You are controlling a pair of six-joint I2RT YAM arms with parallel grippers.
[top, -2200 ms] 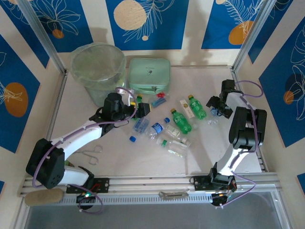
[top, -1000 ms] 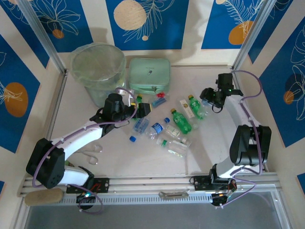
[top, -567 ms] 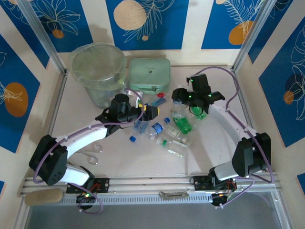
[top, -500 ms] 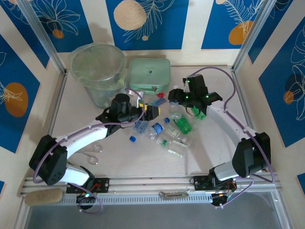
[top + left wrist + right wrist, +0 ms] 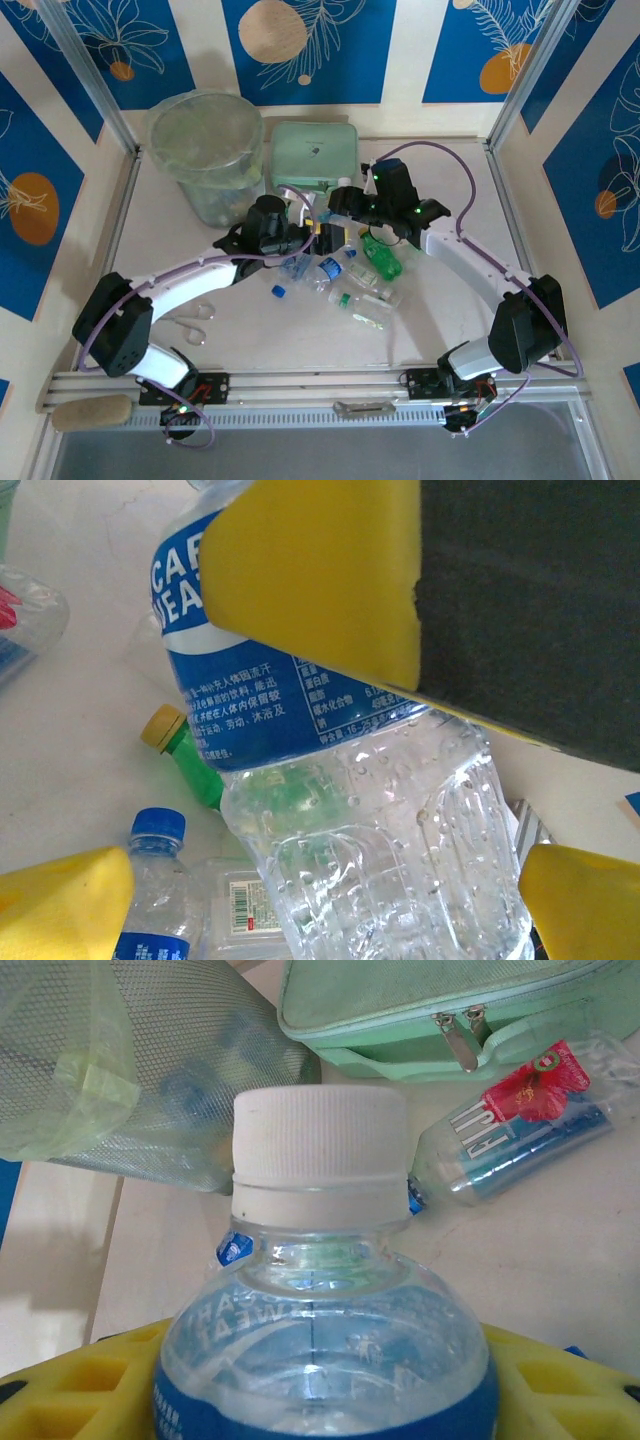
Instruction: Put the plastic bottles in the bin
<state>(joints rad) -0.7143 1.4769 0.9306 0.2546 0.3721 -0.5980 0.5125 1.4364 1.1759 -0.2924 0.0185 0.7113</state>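
My right gripper (image 5: 347, 205) (image 5: 325, 1385) is shut on a clear plastic bottle (image 5: 320, 1330) with a white cap and blue label, held above the middle of the table. That same bottle (image 5: 340, 780) sits between the wide-open yellow fingers of my left gripper (image 5: 322, 236) (image 5: 330, 900), with no contact visible. Several more bottles lie below: a green one (image 5: 381, 258) (image 5: 190, 755), blue-capped clear ones (image 5: 328, 268) (image 5: 160, 900) and a red-and-blue labelled one (image 5: 520, 1120). The pale-green bin (image 5: 205, 150) (image 5: 120, 1070) stands at the far left.
A flat mint-green zip case (image 5: 315, 155) (image 5: 430, 1000) lies beside the bin at the back. A loose blue cap (image 5: 279, 292) and a metal wire clip (image 5: 195, 322) lie nearer the front left. Walls close the table on three sides.
My right arm has swung left from the table's right side to the middle, carrying the bottle. The left gripper has shifted right to meet it, still open.
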